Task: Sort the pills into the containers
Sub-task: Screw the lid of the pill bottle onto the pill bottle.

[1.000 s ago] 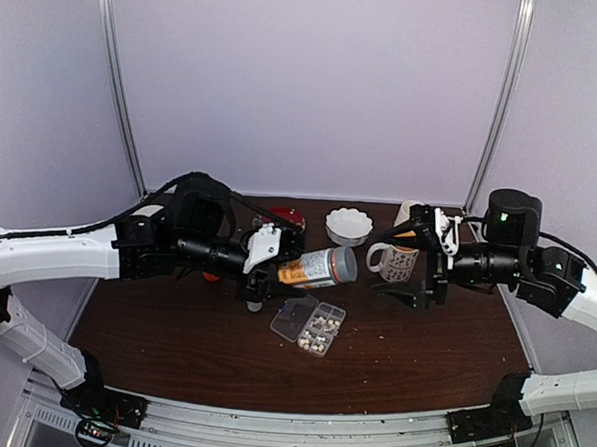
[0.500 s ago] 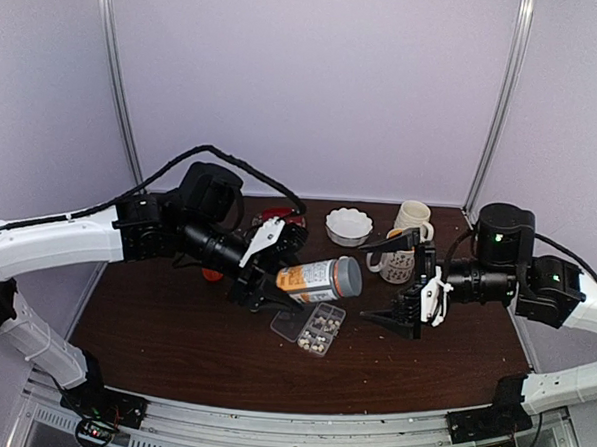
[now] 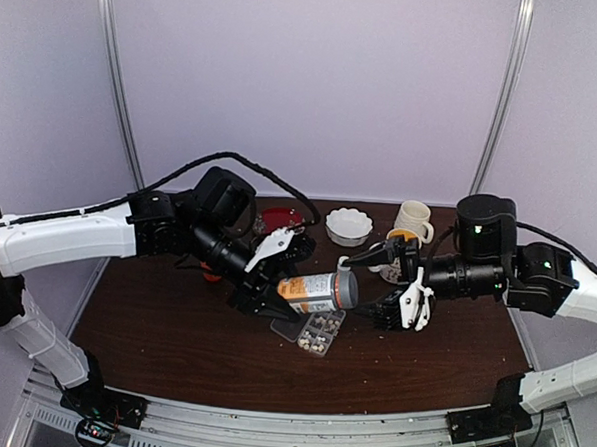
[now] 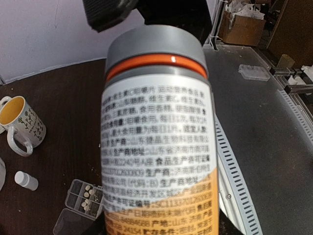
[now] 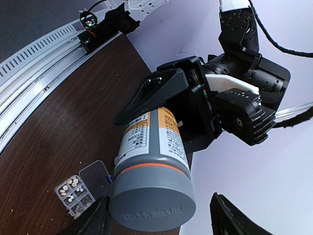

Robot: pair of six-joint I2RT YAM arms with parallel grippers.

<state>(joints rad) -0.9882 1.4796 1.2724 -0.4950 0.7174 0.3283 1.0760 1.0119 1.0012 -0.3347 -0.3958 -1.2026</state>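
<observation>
Left gripper (image 3: 284, 278) clamps the bottle (image 3: 313, 290) sideways above the open box (image 3: 293, 329) with pills (image 4: 86, 195) in it. Right gripper (image 3: 373, 286) has its jaws wide either side of the cap (image 5: 152, 196), nothing gripped yet. Looks like uncapping: next it'd need to pinch squarely and twist.

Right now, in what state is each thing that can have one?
Pill bottle, capped, held on its side above the table.
Left tool, shut on the pill bottle.
Right tool, open, fingers flanking the grey cap.
Pill box, lid open, some pills inside.
Mug, upright.
</observation>
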